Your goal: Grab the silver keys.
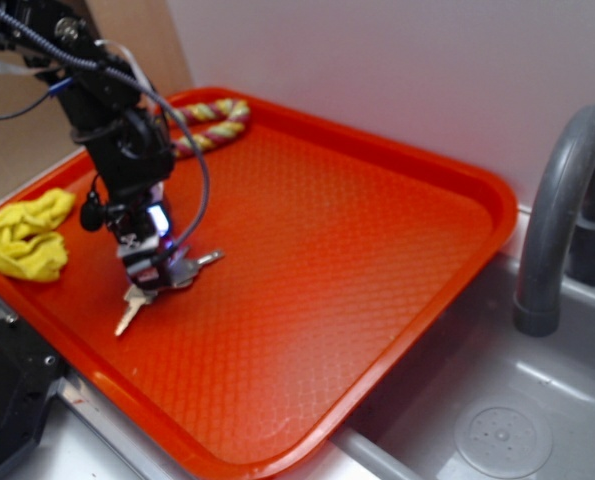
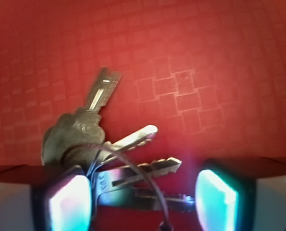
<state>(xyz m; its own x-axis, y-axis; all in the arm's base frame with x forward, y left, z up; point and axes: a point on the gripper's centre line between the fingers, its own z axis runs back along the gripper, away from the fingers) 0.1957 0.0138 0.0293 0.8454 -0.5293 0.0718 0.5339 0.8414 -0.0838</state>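
The silver keys (image 1: 185,270) lie fanned out on the left part of the red tray (image 1: 337,250); one blade points toward the tray's front edge. My gripper (image 1: 151,272) is down right over the bunch. In the wrist view the silver keys (image 2: 80,137) and their thin wire ring lie between my two lit pads (image 2: 68,204), on the red tray (image 2: 205,57). The left pad is against the key heads, while the lowest blade's tip reaches the right pad. The gripper (image 2: 143,204) is open around the bunch.
A yellow cloth (image 1: 27,240) lies bunched at the tray's left edge. A red-and-yellow twisted rope (image 1: 209,122) lies at the tray's far corner, behind the arm. To the right of the tray are a grey sink (image 1: 507,430) and a grey faucet (image 1: 557,200).
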